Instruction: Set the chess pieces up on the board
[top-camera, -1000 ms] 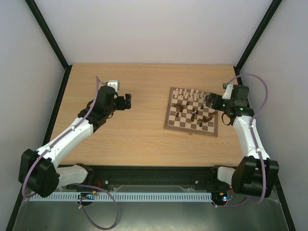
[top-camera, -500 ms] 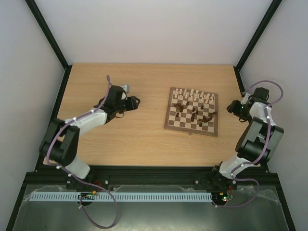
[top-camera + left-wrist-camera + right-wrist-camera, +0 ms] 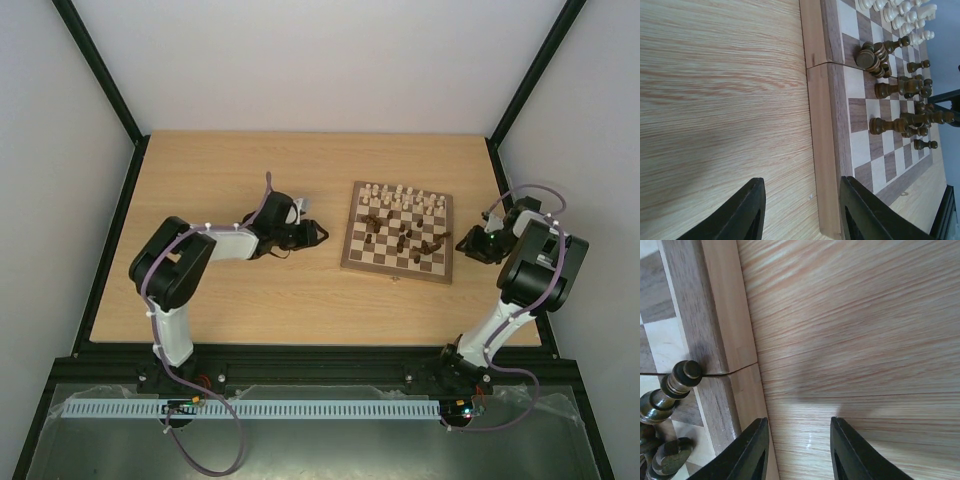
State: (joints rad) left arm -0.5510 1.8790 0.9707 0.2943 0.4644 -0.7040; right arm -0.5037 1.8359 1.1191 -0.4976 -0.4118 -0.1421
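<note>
The board (image 3: pixel 396 271) sits right of centre, dark pieces (image 3: pixel 405 240) jumbled on it. The left gripper (image 3: pixel 318 235) and right gripper (image 3: pixel 468 243) flank it, both parted, empty: the reaching step, I think. Next, both must close in precisely on the board's side edges.

1. The top camera hangs above and behind the two arms (image 3: pixel 172 265). It looks down on the whole table (image 3: pixel 250 300) from far off, with the board (image 3: pixel 375 262) right of centre.
2. The left wrist camera sits low and close. It faces along the table to the board's left edge (image 3: pixel 817 125), its own black fingers (image 3: pixel 740 215) at the bottom.
3. The right wrist camera is nearer still, over the board's right edge (image 3: pixel 725 315), fingers (image 3: pixel 751 450) at the bottom.
4. All three views share the board. Both wrist views catch its border seam (image 3: pixel 816 65) and dark pieces (image 3: pixel 900 122).
</note>
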